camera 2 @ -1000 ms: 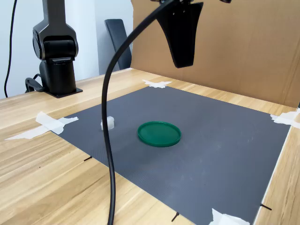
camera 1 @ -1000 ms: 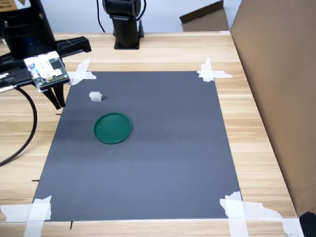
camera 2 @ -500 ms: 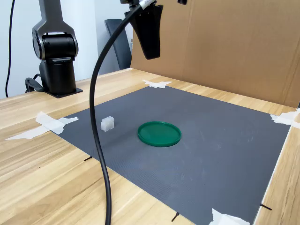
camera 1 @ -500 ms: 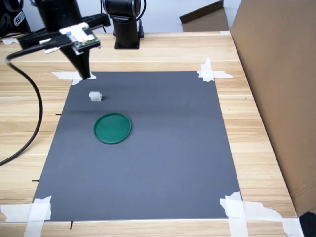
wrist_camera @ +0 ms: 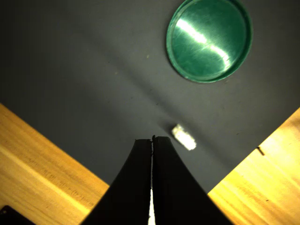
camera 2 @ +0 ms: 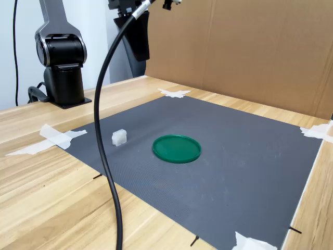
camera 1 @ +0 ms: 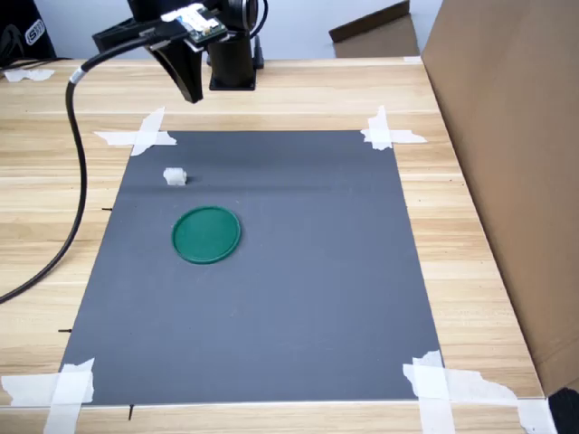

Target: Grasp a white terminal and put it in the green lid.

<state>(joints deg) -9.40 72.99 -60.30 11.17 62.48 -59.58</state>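
Observation:
The white terminal [camera 1: 175, 176] [camera 2: 119, 137] [wrist_camera: 183, 137] is a tiny whitish block lying on the dark grey mat [camera 1: 271, 298], a short way from the green lid [camera 1: 206, 234] [camera 2: 177, 148] [wrist_camera: 209, 40]. The lid lies flat with nothing in it. My gripper [camera 1: 191, 93] [camera 2: 139, 57] [wrist_camera: 152, 139] hangs high above the table, beyond the mat's far edge in the first exterior view, well clear of both things. In the wrist view its two black fingers press together with nothing between them.
The arm's black base [camera 1: 231, 54] [camera 2: 62, 67] stands at the table's back. A black cable [camera 1: 77, 181] [camera 2: 106, 156] hangs from the wrist over the first exterior view's left side. A tall cardboard wall [camera 1: 507, 181] borders the right. White tape strips [camera 1: 140, 136] hold the mat's corners.
The gripper has swung from the first exterior view's left edge of the mat away toward the arm's base and to the right, staying shut. The terminal and lid have not moved.

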